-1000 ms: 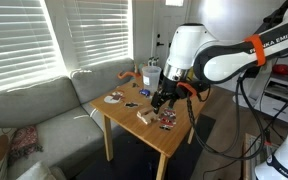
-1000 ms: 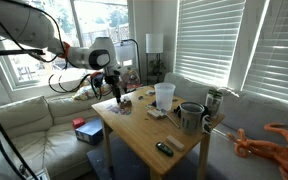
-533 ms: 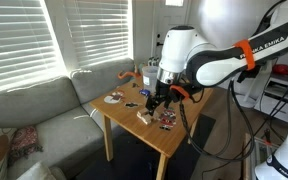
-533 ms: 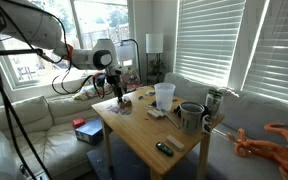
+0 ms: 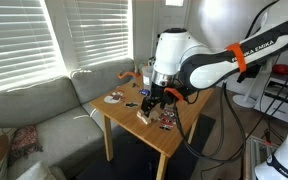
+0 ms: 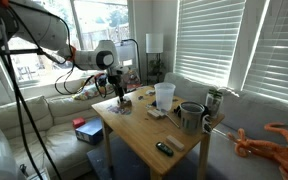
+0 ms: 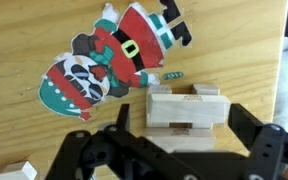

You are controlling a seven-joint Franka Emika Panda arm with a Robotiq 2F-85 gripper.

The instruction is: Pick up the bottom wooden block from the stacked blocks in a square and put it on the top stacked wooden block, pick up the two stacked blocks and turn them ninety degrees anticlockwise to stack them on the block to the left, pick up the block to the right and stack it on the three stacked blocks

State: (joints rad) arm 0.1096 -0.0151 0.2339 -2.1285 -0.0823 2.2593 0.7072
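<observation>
Lit by daylight through white slatted blinds (image 5: pixel 84 35) across wide windows. Furnished with a grey couch (image 5: pixel 39 105) under the sill and a pale wooden table (image 5: pixel 179 140) on slim legs over a dark floor (image 5: pixel 134 165). Backed in an exterior view by a white-shaded lamp (image 6: pixel 154 43) near the glass.

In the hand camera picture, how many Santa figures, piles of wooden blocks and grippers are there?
Santa figure: 1
Pile of wooden blocks: 1
Gripper: 1
Total: 3
</observation>
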